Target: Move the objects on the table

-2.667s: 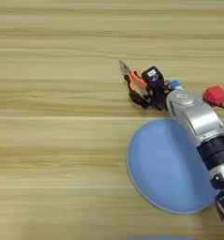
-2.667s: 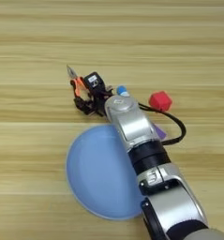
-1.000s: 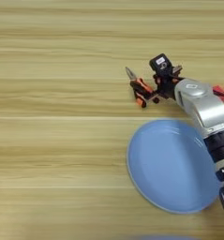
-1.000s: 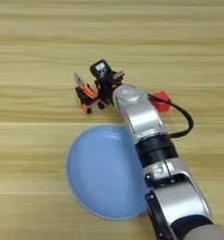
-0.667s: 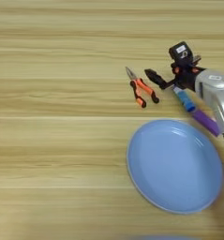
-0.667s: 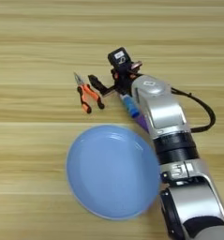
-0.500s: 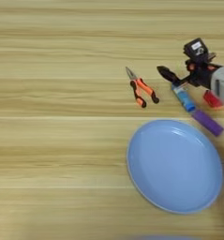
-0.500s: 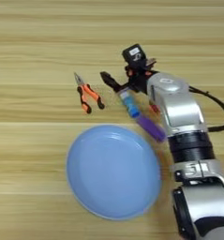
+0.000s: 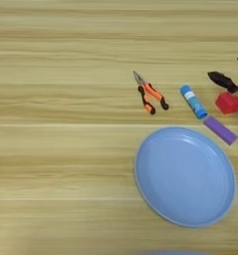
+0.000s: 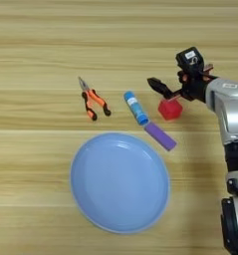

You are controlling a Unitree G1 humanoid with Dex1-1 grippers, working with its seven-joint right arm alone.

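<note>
My right gripper (image 10: 171, 72) stands open and holds nothing, one black finger (image 10: 159, 87) reaching left just above the small red cube (image 10: 170, 108). Left of the cube lies the blue glue stick (image 10: 136, 107), slanted. The purple bar (image 10: 160, 136) rests just below its lower end, by the plate's rim. Further left are the orange-and-black pliers (image 10: 92, 102), tip pointing up-left. The large light-blue plate (image 10: 119, 182) lies below them all, with nothing on it. In the left eye view only a fingertip (image 9: 221, 79) shows, next to the cube (image 9: 228, 102).
The silver forearm (image 10: 232, 119) runs down the right edge toward the bottom. The light wood-grain table (image 10: 36, 149) fills the view, with bare wood to the left and along the top.
The gripper has swung right from the pliers, past the glue stick, to above the red cube. The pliers stay lying on the table. The glue stick, purple bar and cube have come out from under the arm.
</note>
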